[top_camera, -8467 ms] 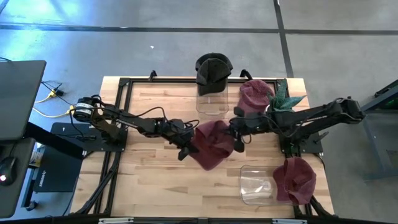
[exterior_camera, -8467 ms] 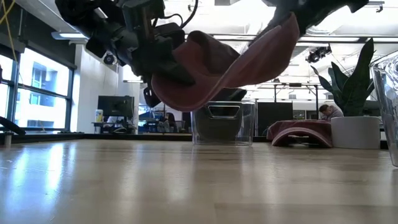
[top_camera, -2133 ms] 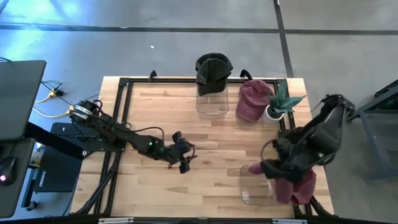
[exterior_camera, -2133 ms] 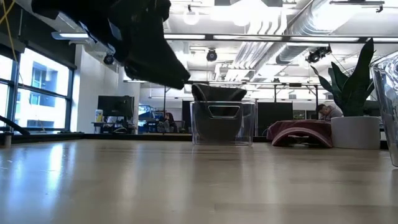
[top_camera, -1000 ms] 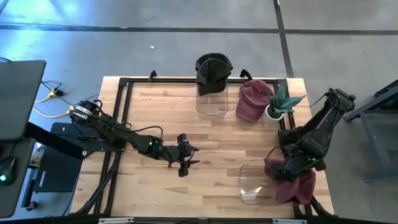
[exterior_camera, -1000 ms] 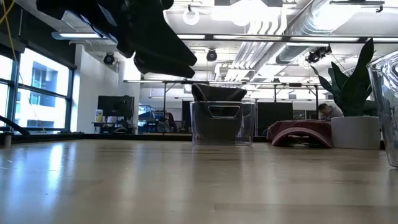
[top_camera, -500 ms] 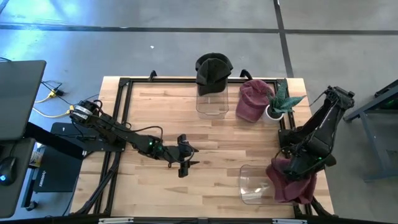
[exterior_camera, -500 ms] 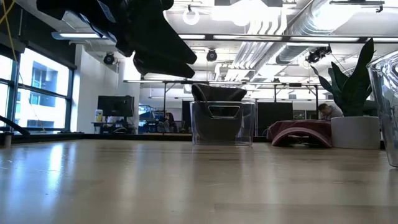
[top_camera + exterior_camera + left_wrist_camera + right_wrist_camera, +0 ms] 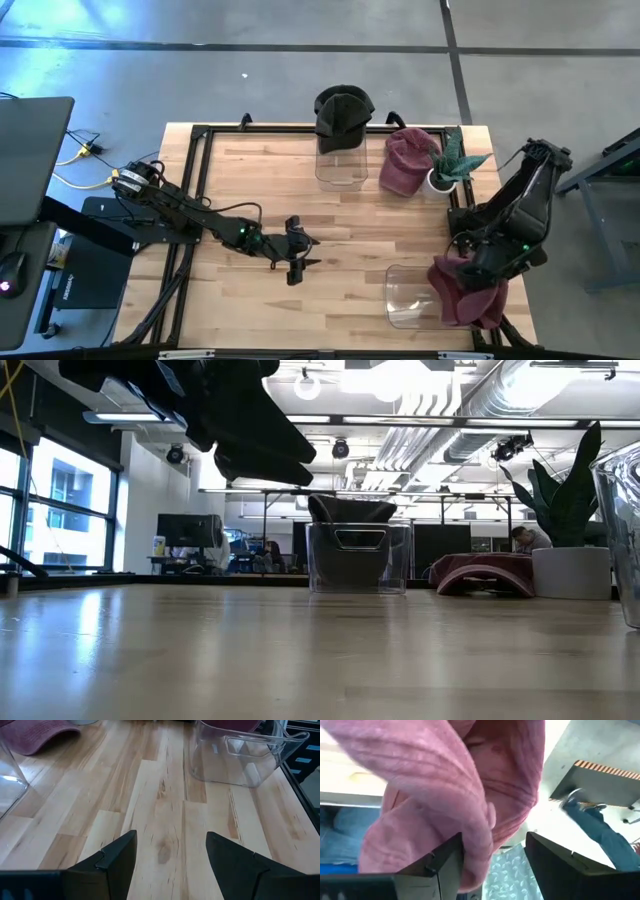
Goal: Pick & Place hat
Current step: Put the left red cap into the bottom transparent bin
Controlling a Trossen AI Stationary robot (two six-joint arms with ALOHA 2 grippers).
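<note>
Over the container's right side at the near right, my right gripper (image 9: 480, 272) is open above a heap of maroon hat cloth (image 9: 468, 298) draped on a clear container (image 9: 405, 300). In the right wrist view a fold of the maroon hat (image 9: 470, 795) fills the space ahead of the spread fingers (image 9: 495, 851). My left gripper (image 9: 295, 260) hangs open and empty over the table's middle (image 9: 170, 855). A black hat (image 9: 343, 108) sits on top of a second clear container (image 9: 338, 168) at the far edge. Another maroon hat (image 9: 405, 162) lies on the table beside a potted plant (image 9: 452, 160). My right gripper points steeply down with its fingers (image 9: 447, 857) spread on either side of a fold of the maroon hat (image 9: 482, 832). I cannot tell whether a finger touches the cloth. The hat lies on the heap at the container's right side.
The table's black frame rails (image 9: 200, 150) run along its left and far sides. In the low view the far container with the black hat (image 9: 348, 545), the maroon hat (image 9: 485, 572) and the plant pot (image 9: 572, 572) stand in a row. Bare wood (image 9: 250, 310) lies at the near left.
My right gripper has opened, let go of the maroon hat and risen a little, shifting toward the table's right edge. The hat now rests on the heap at the near-right container.
</note>
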